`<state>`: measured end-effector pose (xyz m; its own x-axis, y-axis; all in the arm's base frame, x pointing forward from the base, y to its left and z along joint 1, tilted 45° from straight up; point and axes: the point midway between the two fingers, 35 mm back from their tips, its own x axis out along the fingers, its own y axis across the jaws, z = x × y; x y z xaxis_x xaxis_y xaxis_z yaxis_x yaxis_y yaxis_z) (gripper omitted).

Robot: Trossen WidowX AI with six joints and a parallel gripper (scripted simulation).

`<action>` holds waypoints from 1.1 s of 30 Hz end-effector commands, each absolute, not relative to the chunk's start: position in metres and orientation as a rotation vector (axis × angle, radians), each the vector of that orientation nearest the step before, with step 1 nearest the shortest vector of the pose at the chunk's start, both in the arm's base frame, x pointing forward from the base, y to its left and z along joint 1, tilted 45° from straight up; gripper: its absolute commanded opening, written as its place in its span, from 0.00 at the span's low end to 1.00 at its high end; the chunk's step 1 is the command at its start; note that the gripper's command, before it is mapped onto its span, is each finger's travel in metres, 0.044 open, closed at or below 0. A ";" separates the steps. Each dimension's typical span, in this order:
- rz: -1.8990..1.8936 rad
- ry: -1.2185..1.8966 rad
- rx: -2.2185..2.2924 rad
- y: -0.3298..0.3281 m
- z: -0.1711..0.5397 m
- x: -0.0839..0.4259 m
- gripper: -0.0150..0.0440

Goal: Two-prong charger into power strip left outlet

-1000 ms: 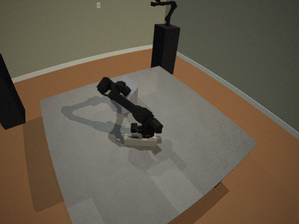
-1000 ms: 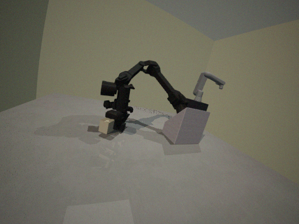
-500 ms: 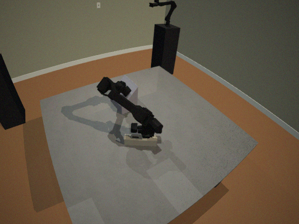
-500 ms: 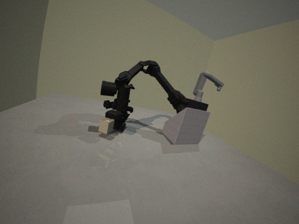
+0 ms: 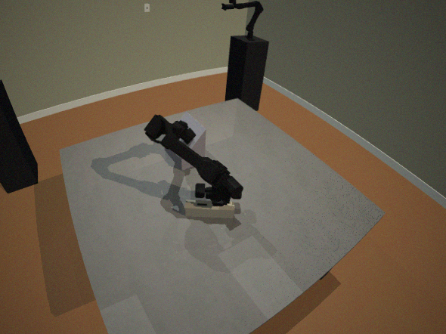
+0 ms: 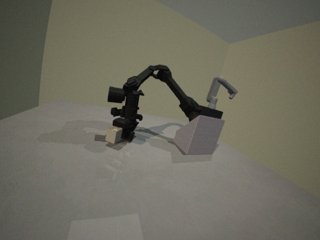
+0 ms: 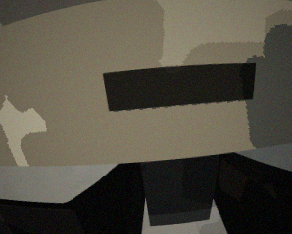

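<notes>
The beige power strip (image 5: 209,212) (image 6: 113,136) (image 7: 65,89) lies on the table. A dark rectangle (image 7: 174,88) shows on it in the wrist view. My gripper (image 6: 128,137) (image 7: 171,152) points down close beside the strip, on the side facing the arm's base. It is shut on a dark grey block, the charger (image 7: 180,198), which sits between the two black fingers. In the wrist view the charger's upper end meets the strip's lower edge. The prongs and the outlet openings are hidden, so whether the prongs are inside cannot be told.
The arm rises from beside a pale lilac sloped block (image 5: 198,137) (image 6: 206,136) on the grey table (image 5: 302,189) (image 6: 190,195). Shadows of the arm fall around the strip. A second arm stands on a dark pedestal (image 5: 246,72) beyond the table's far corner.
</notes>
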<state>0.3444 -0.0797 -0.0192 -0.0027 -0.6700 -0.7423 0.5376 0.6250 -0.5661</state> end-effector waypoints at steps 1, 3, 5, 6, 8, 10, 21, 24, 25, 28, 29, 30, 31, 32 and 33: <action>-0.959 1.225 -0.123 -0.081 -0.015 0.351 0.25; -0.959 1.225 -0.123 -0.080 -0.015 0.351 0.25; -0.959 1.225 -0.123 -0.080 -0.014 0.351 0.25; -0.959 1.225 -0.123 -0.080 -0.014 0.351 0.25; -0.959 1.225 -0.123 -0.080 -0.014 0.351 0.25; -0.959 1.225 -0.123 -0.080 -0.014 0.351 0.25; -0.959 1.225 -0.123 -0.079 -0.013 0.351 0.25; -0.959 1.225 -0.123 -0.079 -0.012 0.351 0.25; -0.958 1.252 -0.129 -0.080 -0.018 0.345 0.25; -0.958 1.252 -0.129 -0.080 -0.018 0.345 0.25; -0.958 1.252 -0.129 -0.080 -0.018 0.345 0.25; -0.958 1.252 -0.129 -0.080 -0.018 0.345 0.25; -0.958 1.252 -0.129 -0.080 -0.018 0.345 0.25; -0.958 1.252 -0.129 -0.080 -0.018 0.345 0.25; -0.958 1.252 -0.129 -0.080 -0.018 0.345 0.25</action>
